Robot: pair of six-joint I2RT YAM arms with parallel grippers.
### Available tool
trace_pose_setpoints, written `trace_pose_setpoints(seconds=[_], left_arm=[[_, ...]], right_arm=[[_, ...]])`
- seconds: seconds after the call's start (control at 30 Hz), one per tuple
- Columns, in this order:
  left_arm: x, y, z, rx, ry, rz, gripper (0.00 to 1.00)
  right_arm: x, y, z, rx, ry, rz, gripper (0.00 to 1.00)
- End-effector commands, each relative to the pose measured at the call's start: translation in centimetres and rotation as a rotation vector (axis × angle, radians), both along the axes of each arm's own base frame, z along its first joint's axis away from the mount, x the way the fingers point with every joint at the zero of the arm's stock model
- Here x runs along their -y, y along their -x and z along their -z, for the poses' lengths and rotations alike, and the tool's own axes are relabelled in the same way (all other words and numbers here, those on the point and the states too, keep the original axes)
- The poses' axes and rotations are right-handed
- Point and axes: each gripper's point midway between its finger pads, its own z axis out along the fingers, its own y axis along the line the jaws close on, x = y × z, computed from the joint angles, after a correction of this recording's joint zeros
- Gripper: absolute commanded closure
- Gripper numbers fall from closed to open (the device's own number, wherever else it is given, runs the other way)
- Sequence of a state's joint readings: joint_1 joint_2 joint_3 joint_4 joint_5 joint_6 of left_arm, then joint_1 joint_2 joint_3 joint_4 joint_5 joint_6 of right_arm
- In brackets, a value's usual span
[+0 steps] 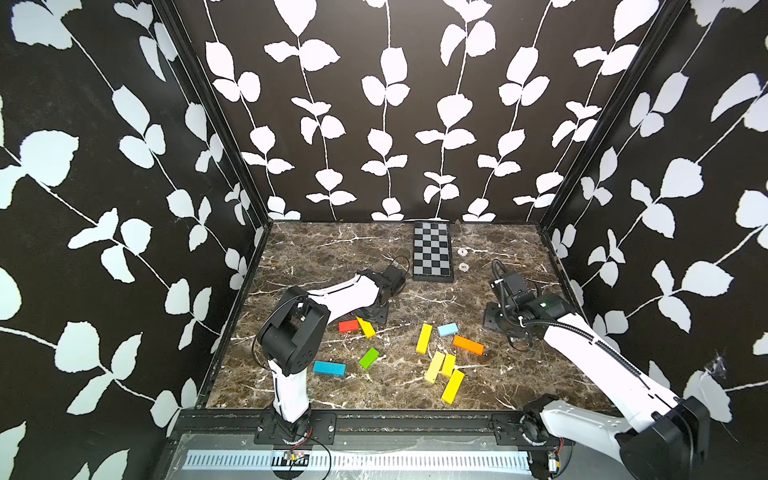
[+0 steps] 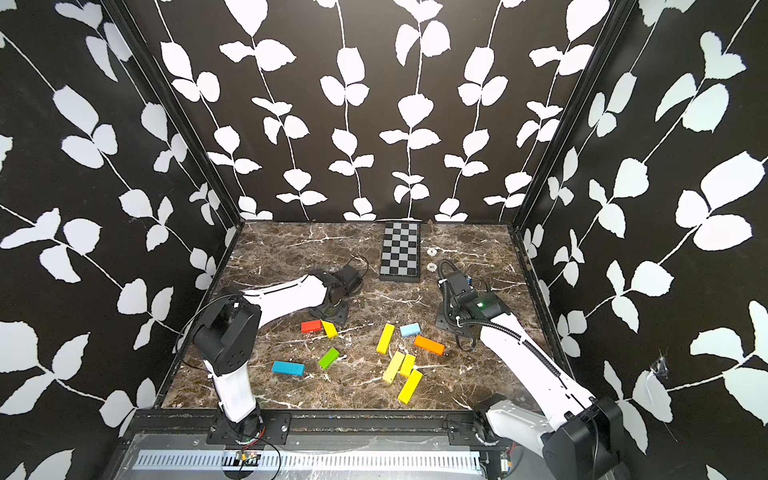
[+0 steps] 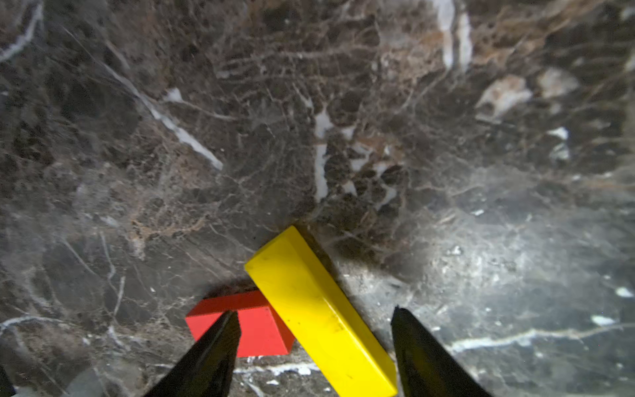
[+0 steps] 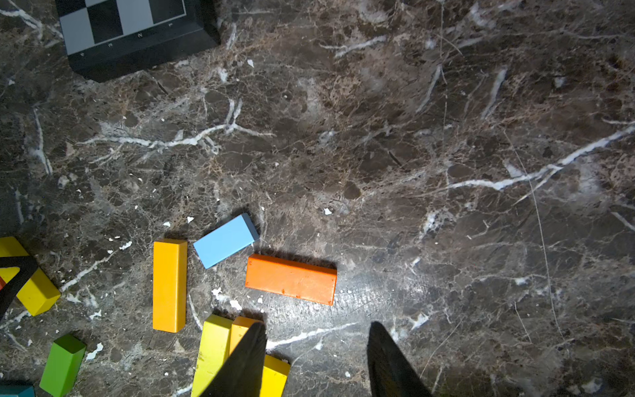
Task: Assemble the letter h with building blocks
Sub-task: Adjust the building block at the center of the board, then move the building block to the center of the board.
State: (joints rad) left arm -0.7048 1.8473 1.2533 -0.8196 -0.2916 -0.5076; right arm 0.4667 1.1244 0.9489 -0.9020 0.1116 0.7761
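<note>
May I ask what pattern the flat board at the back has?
A black-and-grey checkered board; clearest in a top view.

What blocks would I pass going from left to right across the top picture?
Blue block → red block → green block → long yellow block → light blue block → orange block. The other yellow blocks overlap these in left-to-right position, so I left them out.
</note>
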Motion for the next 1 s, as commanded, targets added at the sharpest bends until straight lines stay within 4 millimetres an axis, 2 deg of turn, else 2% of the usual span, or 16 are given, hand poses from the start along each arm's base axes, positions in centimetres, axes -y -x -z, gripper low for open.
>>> trace_pose_setpoints(seconds=[0.0,0.13,0.27,0.37,0.43,0.67,0.8,0.97], left_arm=[[1.1,0.8,1.0,-0.038,0.074,-0.043,0.31],[1.3,0.9,1.7,-0.054,0.078,-0.066,0.32],[1.4,0.6,0.8,-0.035,0.091,-0.069,0.29],[-0.1,-0.1,-0.5,-0.008,0.088,-0.112,0.27],[-0.6,-0.1,-0.6,-0.004,0.103,-0.131,0.27],[-1.0,0.1,1.7,-0.075,0.151,-0.191,0.29],[-0.1,-0.3,2.3,-0.092,0.173,-0.186,0.31],[1.1,-0.7,2.6,-0.116,0.21,-0.181,0.4]], right_arm=[[-0.2,0.2,-0.1,0.011,-0.009,-0.01,0.53],[-0.1,0.3,-0.2,0.009,-0.006,-0.014,0.53],[0.1,0.5,-0.2,0.006,0.003,-0.02,0.52],[-0.1,0.5,0.0,0.0,-0.002,-0.024,0.52],[-0.2,0.5,0.0,-0.002,-0.007,-0.03,0.52],[-0.8,0.6,0.3,-0.024,-0.024,-0.05,0.54],[-0.8,0.7,0.2,-0.023,-0.024,-0.053,0.54],[-0.6,0.7,0.0,-0.023,-0.015,-0.055,0.6]])
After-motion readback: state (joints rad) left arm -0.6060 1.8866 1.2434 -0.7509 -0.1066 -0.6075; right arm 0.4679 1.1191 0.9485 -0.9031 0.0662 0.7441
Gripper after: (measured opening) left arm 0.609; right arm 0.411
